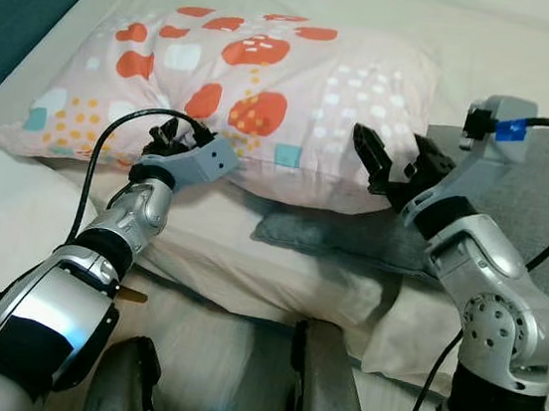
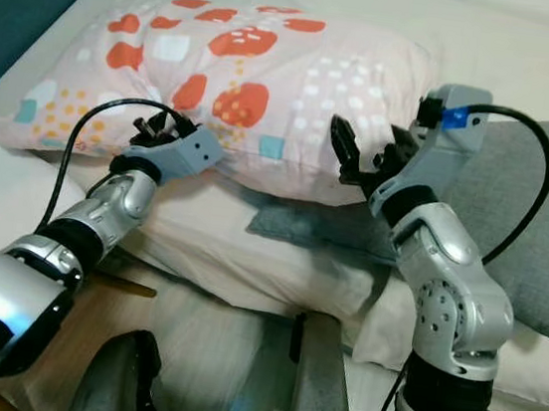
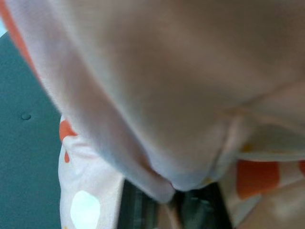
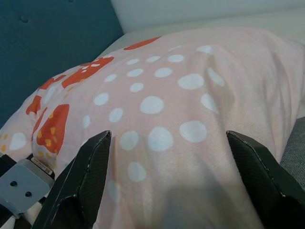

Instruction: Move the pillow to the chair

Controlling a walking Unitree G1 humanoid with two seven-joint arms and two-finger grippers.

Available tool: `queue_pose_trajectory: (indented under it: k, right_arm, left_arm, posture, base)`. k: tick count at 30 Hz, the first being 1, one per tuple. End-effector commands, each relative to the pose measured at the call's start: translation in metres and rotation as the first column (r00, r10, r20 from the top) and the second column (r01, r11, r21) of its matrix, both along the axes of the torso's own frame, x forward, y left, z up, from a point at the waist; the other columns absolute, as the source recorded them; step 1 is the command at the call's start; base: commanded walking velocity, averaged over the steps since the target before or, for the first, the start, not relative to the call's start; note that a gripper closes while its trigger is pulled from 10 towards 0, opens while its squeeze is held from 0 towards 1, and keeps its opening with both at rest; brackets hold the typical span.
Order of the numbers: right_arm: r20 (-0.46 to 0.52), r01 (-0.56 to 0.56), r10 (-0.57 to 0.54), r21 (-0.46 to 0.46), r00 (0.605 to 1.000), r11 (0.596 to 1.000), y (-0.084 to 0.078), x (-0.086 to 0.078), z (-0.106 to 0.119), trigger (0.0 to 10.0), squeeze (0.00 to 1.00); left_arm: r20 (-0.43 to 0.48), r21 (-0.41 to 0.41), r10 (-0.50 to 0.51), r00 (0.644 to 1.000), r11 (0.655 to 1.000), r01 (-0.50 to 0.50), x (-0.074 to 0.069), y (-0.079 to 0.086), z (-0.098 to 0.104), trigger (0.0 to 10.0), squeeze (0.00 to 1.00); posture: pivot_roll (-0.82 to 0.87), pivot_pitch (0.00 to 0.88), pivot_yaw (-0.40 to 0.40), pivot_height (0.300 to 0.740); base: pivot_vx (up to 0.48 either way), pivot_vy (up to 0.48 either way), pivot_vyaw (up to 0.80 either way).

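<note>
Soft pink cotton pillow with orange mushrooms (image 1: 258, 93) will sag, so pinch its near edge firmly. Your left tool (image 1: 177, 143) already bites that fabric; your right tool (image 1: 390, 165) stands wide just before it.

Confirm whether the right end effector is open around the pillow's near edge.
Yes: in the right wrist view the right end effector has its fingers spread wide, with the pillow between them.

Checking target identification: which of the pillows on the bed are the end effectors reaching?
The patterned pillow with orange shapes, lying on top; the plain white pillow and grey pillow lie beneath it.
</note>
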State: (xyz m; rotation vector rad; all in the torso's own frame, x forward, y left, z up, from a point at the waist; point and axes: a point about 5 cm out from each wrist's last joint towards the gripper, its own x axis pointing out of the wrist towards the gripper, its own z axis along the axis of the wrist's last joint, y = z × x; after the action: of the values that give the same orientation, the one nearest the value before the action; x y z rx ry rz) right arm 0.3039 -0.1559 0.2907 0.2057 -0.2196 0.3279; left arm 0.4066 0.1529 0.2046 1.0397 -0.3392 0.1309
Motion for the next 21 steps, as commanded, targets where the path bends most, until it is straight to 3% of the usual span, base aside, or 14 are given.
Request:
queue_pose_trajectory:
  k: [1,4,9,10,11,12,13,14,15,16,17,19,20,21]
  right_arm:
    - [0.003,-0.002,0.002,0.012,1.0,1.0,-0.001,-0.003,0.001,10.0,0.0]
    - [0.008,0.004,-0.004,0.016,1.0,1.0,-0.003,-0.002,0.003,10.0,0.0]
    - [0.013,-0.001,0.001,0.019,1.0,1.0,-0.001,0.0,0.003,10.0,0.0]
    - [0.01,-0.003,0.002,0.018,1.0,1.0,0.0,0.0,0.002,10.0,0.0]
    - [0.01,-0.011,0.011,0.024,1.0,1.0,0.002,0.001,0.0,10.0,0.0]
    - [0.01,-0.011,0.011,0.024,1.0,1.0,0.002,0.001,0.0,10.0,0.0]
    - [0.011,-0.017,0.017,0.021,1.0,1.0,0.005,0.002,-0.002,10.0,0.0]
    - [0.012,-0.019,0.019,0.016,1.0,1.0,0.006,0.003,-0.003,10.0,0.0]
    - [0.012,-0.019,0.019,0.016,1.0,1.0,0.006,0.003,-0.003,10.0,0.0]
    - [0.038,-0.047,0.046,0.022,0.998,0.999,0.009,0.003,-0.003,10.0,0.0]
    - [0.038,-0.047,0.046,0.022,0.998,0.999,0.009,0.003,-0.003,10.0,0.0]
    - [0.064,-0.076,0.074,0.025,0.995,0.997,0.015,0.006,-0.003,10.0,0.0]
    - [0.07,-0.087,0.084,0.029,0.994,0.996,0.018,0.009,-0.003,10.0,0.0]
    - [0.07,-0.087,0.084,0.029,0.994,0.996,0.018,0.009,-0.003,10.0,0.0]
  left_arm:
    - [-0.008,0.01,-0.015,1.0,1.0,0.015,0.0,-0.006,-0.002,0.0,0.0]
    - [0.002,0.005,-0.029,1.0,1.0,0.029,0.0,-0.008,0.001,0.0,0.0]
    - [-0.001,-0.073,-0.036,0.999,0.997,0.036,0.002,-0.006,0.008,0.0,0.0]
    - [-0.006,-0.101,-0.039,0.999,0.994,0.039,0.003,-0.005,0.009,0.0,0.0]
    - [-0.048,-0.256,-0.034,0.998,0.967,0.02,0.004,0.0,0.009,0.0,0.0]
    - [-0.048,-0.256,-0.034,0.998,0.967,0.02,0.004,0.0,0.009,0.0,0.0]
    - [-0.078,-0.427,-0.04,0.996,0.904,0.003,0.005,0.006,0.01,0.0,0.0]
    - [-0.085,-0.542,-0.052,0.995,0.84,-0.002,0.006,0.01,0.011,0.0,0.0]
    - [-0.085,-0.542,-0.052,0.995,0.84,-0.002,0.006,0.01,0.011,0.0,0.0]
    - [-0.073,-0.635,-0.064,0.995,0.773,0.003,0.007,0.015,0.015,0.0,0.0]
    - [-0.073,-0.635,-0.064,0.995,0.773,0.003,0.007,0.015,0.015,0.0,0.0]
    - [0.048,-0.736,-0.067,0.997,0.672,0.081,0.009,0.028,0.049,0.0,0.0]
    - [0.107,-0.759,-0.064,0.992,0.639,0.124,0.009,0.034,0.066,0.0,0.0]
    - [0.107,-0.759,-0.064,0.992,0.639,0.124,0.009,0.034,0.066,0.0,0.0]
  posture:
    - [-0.29,0.424,0.027,0.505]
    - [-0.28,0.4,0.032,0.505]
    - [-0.27,0.378,0.039,0.505]
    - [-0.27,0.378,0.039,0.505]
    - [-0.26,0.341,0.052,0.505]
    - [-0.26,0.341,0.052,0.505]
    - [-0.25,0.321,0.055,0.505]
    - [-0.25,0.313,0.057,0.505]
    - [-0.25,0.313,0.057,0.505]
    - [-0.23,0.28,0.059,0.505]
    - [-0.23,0.28,0.059,0.505]
    - [-0.19,0.218,0.058,0.514]
    - [-0.18,0.194,0.057,0.519]
    - [-0.18,0.194,0.057,0.519]
  base:
    - [0.0,0.0,0.0]
    - [0.0,0.0,0.0]
    - [0.0,0.0,0.0]
    - [0.0,0.0,0.0]
    - [0.0,0.0,0.0]
    - [0.0,0.0,0.0]
    - [0.0,0.0,0.0]
    - [0.0,0.0,0.0]
    - [0.0,0.0,0.0]
    - [0.0,0.0,0.0]
    - [0.0,0.0,0.0]
    - [0.0,0.0,0.0]
    - [0.0,0.0,0.0]
    - [0.0,0.0,0.0]
